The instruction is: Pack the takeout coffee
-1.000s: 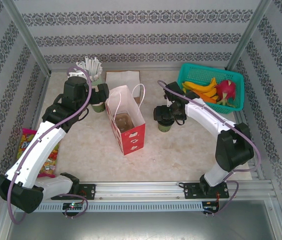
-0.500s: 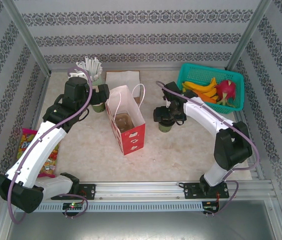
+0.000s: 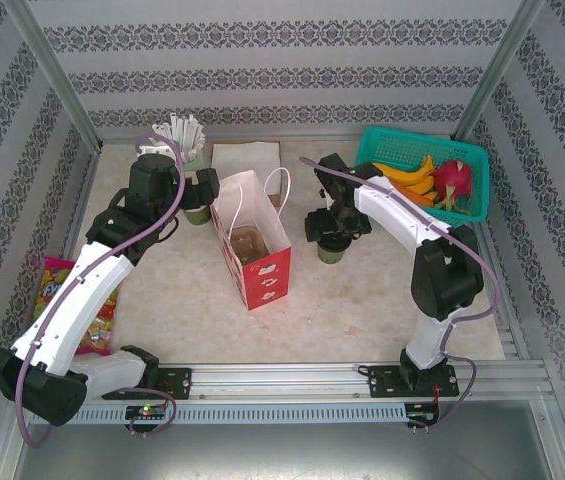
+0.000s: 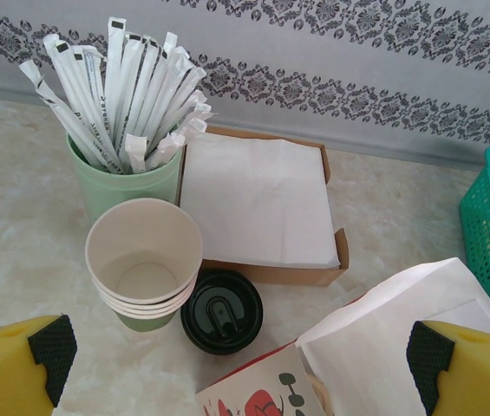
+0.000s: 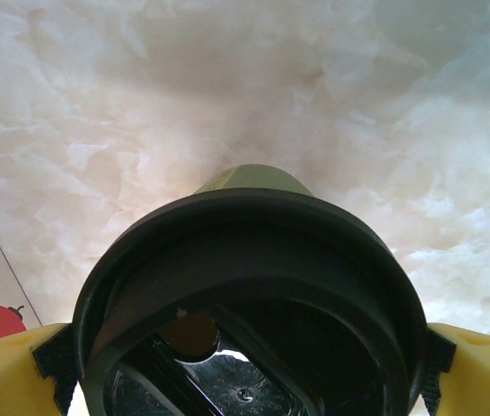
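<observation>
Closing evenly on the cup is what matters now. The right tool (image 3: 328, 226) hangs spread wide over the takeout coffee (image 5: 245, 286), with a dark pad (image 5: 54, 360) on each side of the black lid and nothing clenched yet. To my eye the grip ought to land on the green paper wall below the lid's rim, not on the lid itself, which might pop off. The squeeze should be soft enough not to buckle the paper. After that it wants a straight, upright lift that clears the bag's top edge.

The coffee stands on the worktop (image 3: 362, 300), near the red-and-white paper bag (image 3: 262, 270) and to its right; the bag stands open with its handles up. The right arm reaches forward and inward from its base, wrist bent down over the cup. The left arm stretches toward the far left corner. Its tool (image 4: 245, 351) is likewise spread and empty, above a stack of paper cups (image 4: 145, 260) and a loose black lid (image 4: 221, 312).
</observation>
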Available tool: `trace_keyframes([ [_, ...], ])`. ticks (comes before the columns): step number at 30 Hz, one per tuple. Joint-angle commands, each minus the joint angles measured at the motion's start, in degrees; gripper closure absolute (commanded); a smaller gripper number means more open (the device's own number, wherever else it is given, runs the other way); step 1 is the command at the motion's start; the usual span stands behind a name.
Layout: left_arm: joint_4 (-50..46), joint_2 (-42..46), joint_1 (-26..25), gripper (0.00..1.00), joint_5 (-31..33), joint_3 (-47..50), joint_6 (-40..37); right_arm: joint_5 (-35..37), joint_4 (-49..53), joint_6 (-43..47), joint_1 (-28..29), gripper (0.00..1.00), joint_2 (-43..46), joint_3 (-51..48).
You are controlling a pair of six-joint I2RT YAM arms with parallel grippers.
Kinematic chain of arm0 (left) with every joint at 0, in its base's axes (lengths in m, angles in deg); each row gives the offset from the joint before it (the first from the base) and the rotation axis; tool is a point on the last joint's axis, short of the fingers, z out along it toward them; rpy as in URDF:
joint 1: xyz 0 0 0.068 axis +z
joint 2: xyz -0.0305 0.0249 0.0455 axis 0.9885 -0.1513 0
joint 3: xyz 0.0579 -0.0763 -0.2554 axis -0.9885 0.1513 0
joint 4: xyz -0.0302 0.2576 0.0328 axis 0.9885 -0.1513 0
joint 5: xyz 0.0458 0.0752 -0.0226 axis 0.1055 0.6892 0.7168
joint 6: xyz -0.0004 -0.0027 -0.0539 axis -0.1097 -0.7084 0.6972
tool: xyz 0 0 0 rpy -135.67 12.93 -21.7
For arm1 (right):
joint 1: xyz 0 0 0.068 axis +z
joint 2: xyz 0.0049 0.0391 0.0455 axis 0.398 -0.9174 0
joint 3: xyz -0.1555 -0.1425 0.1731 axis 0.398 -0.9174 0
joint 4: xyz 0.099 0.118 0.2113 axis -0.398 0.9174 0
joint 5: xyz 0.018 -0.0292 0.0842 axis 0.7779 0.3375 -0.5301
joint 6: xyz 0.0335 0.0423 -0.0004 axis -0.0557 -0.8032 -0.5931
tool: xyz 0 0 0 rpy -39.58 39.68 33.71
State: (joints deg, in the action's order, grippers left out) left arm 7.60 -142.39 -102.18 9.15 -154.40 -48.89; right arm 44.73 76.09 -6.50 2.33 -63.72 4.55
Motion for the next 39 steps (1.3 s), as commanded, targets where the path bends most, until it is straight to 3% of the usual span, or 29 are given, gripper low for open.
trace_keyframes([
  [1, 1.4, -0.1, 0.8, 0.0, 0.7, 0.2, -1.5, 1.0, 5.8, 1.3, 0.8, 0.02, -2.0, 3.2],
  [21, 1.4, 0.6, 0.8, 0.0, 1.2, 1.1, -2.6, 0.9, 10.0, 2.3, 0.9, 0.02, -7.0, 8.2],
  [39, -2.8, -0.1, 3.2, 0.0, -0.7, -3.6, -0.5, 1.1, 9.1, 2.1, 1.3, 0.2, 0.4, 4.0],
])
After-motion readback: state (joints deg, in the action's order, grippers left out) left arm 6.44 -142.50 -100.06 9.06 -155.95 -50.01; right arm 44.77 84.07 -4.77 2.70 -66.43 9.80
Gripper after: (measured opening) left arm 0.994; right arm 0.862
